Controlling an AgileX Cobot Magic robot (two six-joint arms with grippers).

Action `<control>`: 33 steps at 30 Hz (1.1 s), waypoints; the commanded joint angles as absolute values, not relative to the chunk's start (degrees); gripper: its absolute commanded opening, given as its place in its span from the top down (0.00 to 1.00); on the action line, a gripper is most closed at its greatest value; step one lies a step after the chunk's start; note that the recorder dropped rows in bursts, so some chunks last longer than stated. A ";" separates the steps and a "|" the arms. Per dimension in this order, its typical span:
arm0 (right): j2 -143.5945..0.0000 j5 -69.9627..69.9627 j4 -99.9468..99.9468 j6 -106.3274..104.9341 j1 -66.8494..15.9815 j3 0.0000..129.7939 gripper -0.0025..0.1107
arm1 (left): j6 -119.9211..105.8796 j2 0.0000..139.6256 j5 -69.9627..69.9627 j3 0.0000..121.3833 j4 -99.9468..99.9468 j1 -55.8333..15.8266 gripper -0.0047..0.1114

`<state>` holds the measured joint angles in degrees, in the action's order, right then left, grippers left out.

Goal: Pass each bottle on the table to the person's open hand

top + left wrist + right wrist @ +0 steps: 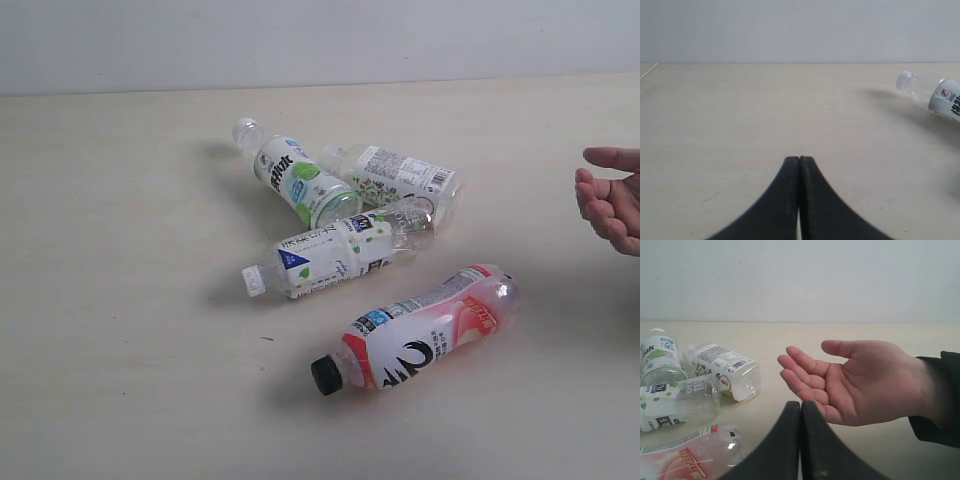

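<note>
Four clear bottles lie on the cream table (120, 300). The green-label bottle (297, 179) and the white-label bottle (402, 178) lie at the back. The blue-label bottle (335, 253) rests in front of them, and the black-capped red bottle (420, 330) lies nearest. The person's open hand (610, 200) waits at the right edge, palm up. Neither gripper shows in the exterior view. My left gripper (799, 159) is shut and empty over bare table, with one white-capped bottle (935, 92) far off. My right gripper (800, 404) is shut and empty, just before the hand (860, 380).
A pale wall (320, 40) runs behind the table's far edge. The person's dark sleeve (940, 400) shows in the right wrist view. The white-label bottle (725, 370) and the red bottle (685, 457) lie to one side of the right gripper.
</note>
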<state>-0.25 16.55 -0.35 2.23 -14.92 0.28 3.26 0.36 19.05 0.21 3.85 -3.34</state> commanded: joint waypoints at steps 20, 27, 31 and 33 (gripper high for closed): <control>0.00 16.21 -0.33 2.23 -14.50 0.00 0.98 | 20.62 0.00 -7.98 0.00 -7.27 -3.35 0.96; 0.00 16.21 -0.33 2.23 -14.50 0.00 0.98 | 39.29 0.00 -27.79 0.00 -6.82 -3.35 0.96; 0.00 16.21 -0.33 2.23 -14.50 0.00 0.98 | 42.64 4.34 -28.13 11.12 -2.35 -3.35 0.96; 0.00 16.21 -0.33 2.23 -14.50 0.00 0.98 | 42.94 9.90 -21.79 19.01 6.38 -3.35 0.96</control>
